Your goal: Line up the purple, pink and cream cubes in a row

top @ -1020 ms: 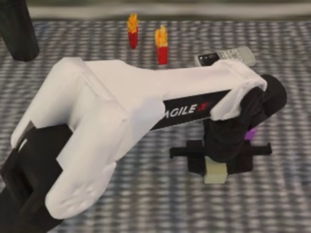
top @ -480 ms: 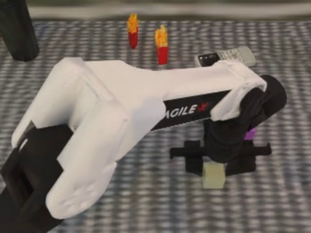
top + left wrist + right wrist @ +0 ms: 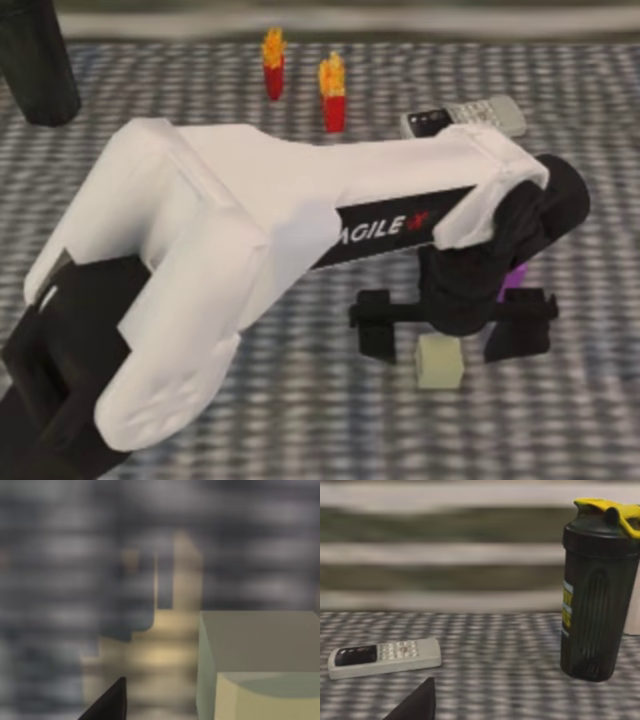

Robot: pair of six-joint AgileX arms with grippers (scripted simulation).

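Grey woven tabletop. Left gripper right of centre, fingers spread wide, nothing held. Cream cube on the table just below that gripper, between the finger lines, free of both; close up in the left wrist view. Purple cube mostly hidden behind the left wrist, only a sliver visible. Pink cube hidden. Two fries cartons and grey handset toward the far edge. Right gripper: only a dark finger tip visible, opening cannot be told; dark shaker bottle ahead.
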